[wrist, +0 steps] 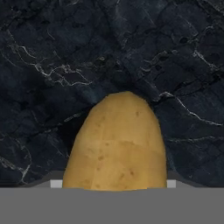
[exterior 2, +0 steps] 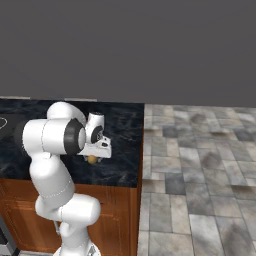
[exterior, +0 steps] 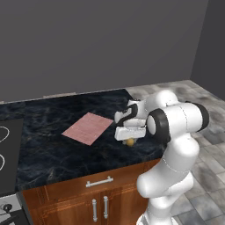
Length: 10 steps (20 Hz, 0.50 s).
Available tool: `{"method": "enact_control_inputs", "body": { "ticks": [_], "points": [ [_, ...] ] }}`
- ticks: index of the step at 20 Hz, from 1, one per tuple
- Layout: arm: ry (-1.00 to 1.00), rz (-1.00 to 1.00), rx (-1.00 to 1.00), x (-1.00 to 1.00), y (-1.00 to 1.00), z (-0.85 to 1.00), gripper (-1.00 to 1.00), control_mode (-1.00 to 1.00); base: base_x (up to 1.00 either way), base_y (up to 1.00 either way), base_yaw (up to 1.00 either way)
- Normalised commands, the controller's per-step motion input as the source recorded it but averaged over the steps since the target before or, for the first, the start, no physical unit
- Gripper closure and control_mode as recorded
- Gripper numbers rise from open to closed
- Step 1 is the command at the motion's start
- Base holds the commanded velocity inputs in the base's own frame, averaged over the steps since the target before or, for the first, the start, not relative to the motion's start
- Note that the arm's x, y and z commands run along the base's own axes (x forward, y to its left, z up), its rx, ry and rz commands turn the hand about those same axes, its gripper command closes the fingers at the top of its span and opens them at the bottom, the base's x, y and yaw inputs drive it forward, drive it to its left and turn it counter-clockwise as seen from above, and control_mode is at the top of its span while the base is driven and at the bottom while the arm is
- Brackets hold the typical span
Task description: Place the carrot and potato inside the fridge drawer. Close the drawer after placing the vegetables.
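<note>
The potato (wrist: 116, 144), tan and speckled, lies on the black marble counter (exterior: 48, 149) near its right front corner. In the hand view it spans the whole gap between my fingers, its sides against them. My gripper (exterior: 128, 137) points straight down and is closed around the potato (exterior: 130, 142), which still rests on the counter. From the right base view the potato (exterior 2: 92, 159) peeks out just under the gripper (exterior 2: 93, 155). The carrot and the fridge drawer are out of view.
A pink cloth (exterior: 88, 128) lies flat on the counter left of the gripper. A black stovetop (exterior: 6, 154) is at the far left. The counter ends just right of the potato, above wooden cabinets (exterior: 99, 202) and tiled floor (exterior 2: 200, 165).
</note>
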Motion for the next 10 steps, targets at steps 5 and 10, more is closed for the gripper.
{"method": "enact_control_inputs", "body": {
  "ticks": [5, 10],
  "points": [
    [-0.09, -0.02, 0.01, -0.55, -0.04, -0.13, 1.0, -1.0, 0.0, 0.0, 0.0],
    [-0.16, -0.02, 0.0, -0.24, 0.0, 0.48, 1.0, -1.0, 0.0, 0.0, 0.0]
  ]
}}
